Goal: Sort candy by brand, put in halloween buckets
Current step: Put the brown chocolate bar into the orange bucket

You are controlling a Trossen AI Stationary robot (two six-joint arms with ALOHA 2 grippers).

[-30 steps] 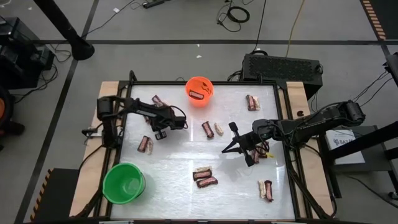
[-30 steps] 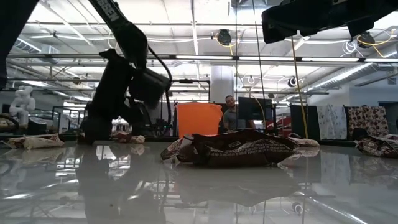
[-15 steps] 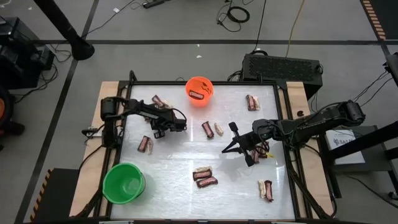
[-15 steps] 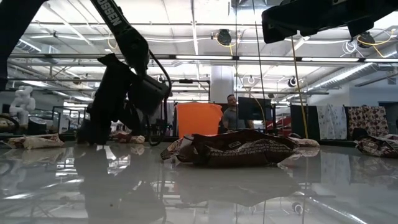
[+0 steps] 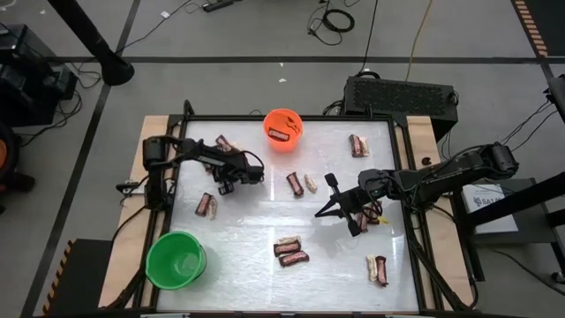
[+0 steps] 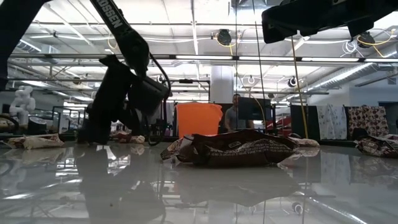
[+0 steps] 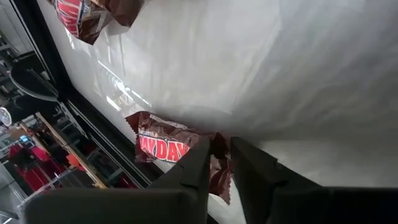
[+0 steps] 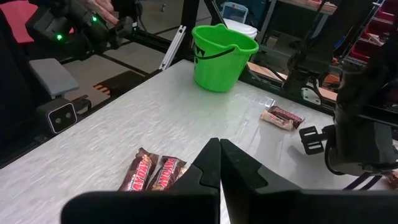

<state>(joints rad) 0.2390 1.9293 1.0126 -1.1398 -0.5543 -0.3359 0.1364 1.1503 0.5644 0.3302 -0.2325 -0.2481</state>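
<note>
Wrapped candy pieces lie scattered on the white table. A brown-and-red PayDay piece [image 7: 165, 148] [image 5: 205, 205] rests flat near the left edge. My left gripper [image 7: 222, 167] [image 5: 226, 187] slants down at it, fingers closing on its near end. The orange bucket [image 5: 282, 130] stands at the far edge with one piece inside. The green bucket [image 5: 177, 259] [image 8: 224, 53] stands at the near left corner. My right gripper [image 8: 219, 149] [image 5: 321, 212] hovers shut over the table's right half, holding nothing. My left gripper has the PayDay piece's crimped brown end [image 7: 219, 163] between its two fingers. The fingers slant down from the table's right toward its left edge and lie slantwise across the piece. The rest of the piece lies flat on the table.
Two dark bars [image 5: 290, 251] [image 8: 154, 173] lie side by side near the middle front. Other pieces lie at the centre [image 5: 300, 184], the far right [image 5: 357, 144], the near right [image 5: 378, 269] and the far left [image 5: 225, 143]. A black frame [image 7: 93, 118] edges the table.
My left gripper has turned a little toward the table's left edge, bringing its fingertips up to the PayDay piece. The piece has stayed where it lay.
</note>
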